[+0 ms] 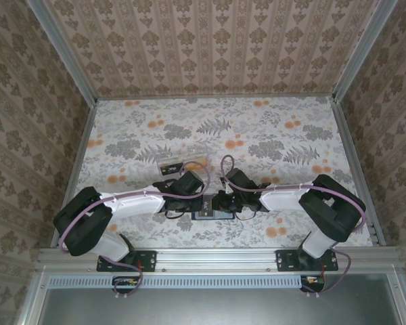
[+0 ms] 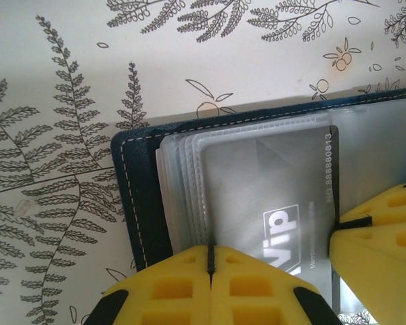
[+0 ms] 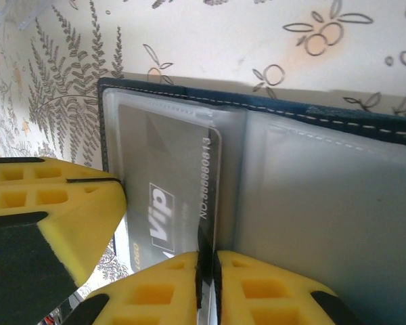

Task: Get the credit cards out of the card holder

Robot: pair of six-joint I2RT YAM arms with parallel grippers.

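Note:
The dark navy card holder (image 2: 139,196) lies open on the floral table, its clear plastic sleeves fanned out. A grey "VIP" credit card (image 2: 271,176) lies on the sleeve stack on its left half. My left gripper (image 2: 210,252) is shut on the left edge of a clear sleeve. My right gripper (image 3: 207,256) is closing on the near corner of the grey card (image 3: 169,169), beside the fold of the card holder (image 3: 311,112). In the top view both grippers, left (image 1: 201,202) and right (image 1: 224,202), meet over the holder (image 1: 213,214).
A clear rectangular plastic box (image 1: 179,162) stands just behind the left arm's wrist. Patterned walls close in the table (image 1: 271,135) on three sides. The other gripper's yellow finger (image 2: 386,230) crowds each wrist view.

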